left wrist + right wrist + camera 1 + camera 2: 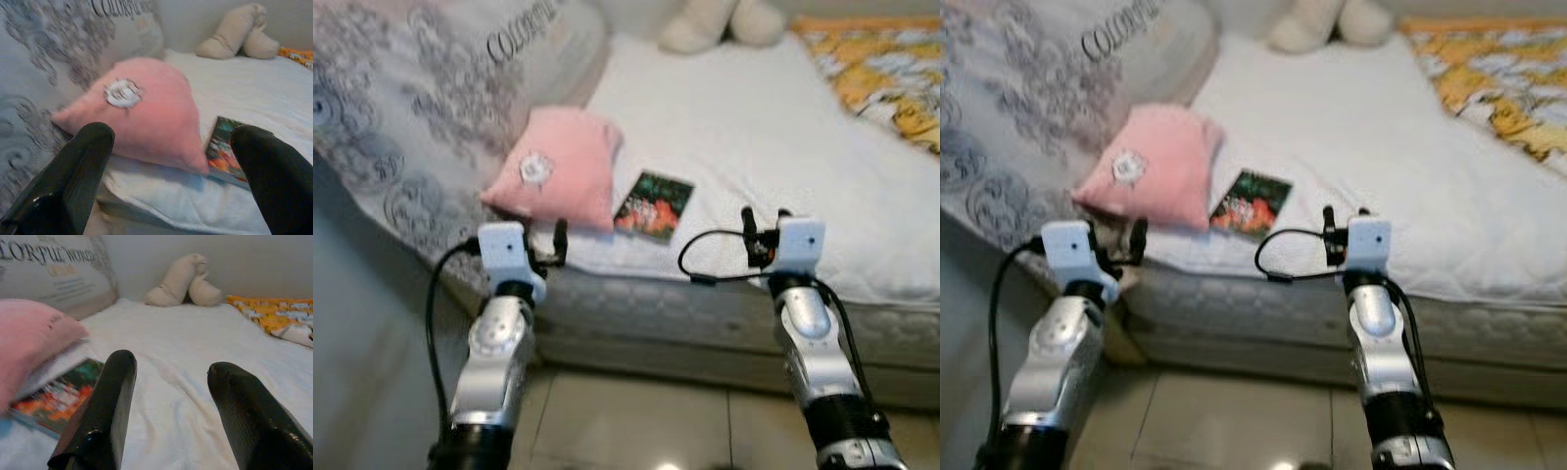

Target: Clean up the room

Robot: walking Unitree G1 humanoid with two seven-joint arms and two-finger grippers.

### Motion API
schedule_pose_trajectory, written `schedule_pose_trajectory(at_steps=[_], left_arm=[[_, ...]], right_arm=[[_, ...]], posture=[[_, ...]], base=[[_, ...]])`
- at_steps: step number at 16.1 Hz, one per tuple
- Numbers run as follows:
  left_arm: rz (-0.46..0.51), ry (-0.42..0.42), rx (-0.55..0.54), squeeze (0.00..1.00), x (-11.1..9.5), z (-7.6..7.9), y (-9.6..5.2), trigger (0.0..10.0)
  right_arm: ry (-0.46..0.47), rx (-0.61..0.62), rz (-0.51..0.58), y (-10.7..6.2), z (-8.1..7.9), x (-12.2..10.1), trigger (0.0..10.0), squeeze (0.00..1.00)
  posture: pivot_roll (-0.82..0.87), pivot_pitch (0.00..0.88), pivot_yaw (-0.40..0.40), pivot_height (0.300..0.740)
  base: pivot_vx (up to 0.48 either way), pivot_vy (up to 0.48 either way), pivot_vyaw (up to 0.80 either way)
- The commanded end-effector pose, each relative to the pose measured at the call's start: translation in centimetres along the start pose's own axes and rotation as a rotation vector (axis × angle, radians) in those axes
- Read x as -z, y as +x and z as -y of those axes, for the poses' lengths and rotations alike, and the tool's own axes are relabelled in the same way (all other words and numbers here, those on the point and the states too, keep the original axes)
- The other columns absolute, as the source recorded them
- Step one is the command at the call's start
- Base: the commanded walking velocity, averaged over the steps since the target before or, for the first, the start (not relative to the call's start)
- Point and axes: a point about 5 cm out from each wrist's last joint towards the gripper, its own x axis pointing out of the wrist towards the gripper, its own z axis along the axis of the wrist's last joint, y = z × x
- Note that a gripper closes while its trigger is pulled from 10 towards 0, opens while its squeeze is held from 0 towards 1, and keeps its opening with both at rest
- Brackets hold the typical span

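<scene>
A pink pillow (563, 171) lies near the front edge of the white bed (754, 137), with a colourful book (654, 204) flat beside it on its right. My left gripper (171, 161) is open, held just short of the bed's edge in front of the pillow (146, 112). My right gripper (168, 401) is open too, raised before the bed edge to the right of the book (58, 399). Neither holds anything.
A large grey patterned cushion (421, 88) leans at the bed's left. A beige soft toy (715, 22) sits at the far end, and a yellow patterned blanket (886, 69) covers the far right. Tiled floor (646, 421) lies below the mattress side.
</scene>
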Motion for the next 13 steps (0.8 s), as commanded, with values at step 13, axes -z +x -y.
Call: schedule_pose_trajectory(at_steps=[13], left_arm=[[0.016,0.042,0.016,0.0,0.0,-1.3,-0.4,10.0]], right_arm=[[0.13,-0.024,-0.048,-0.3,-0.8,0.5,10.0,0.0]], posture=[[-0.13,0.0,0.128,0.74]], base=[[0.079,-0.422,-0.1]])
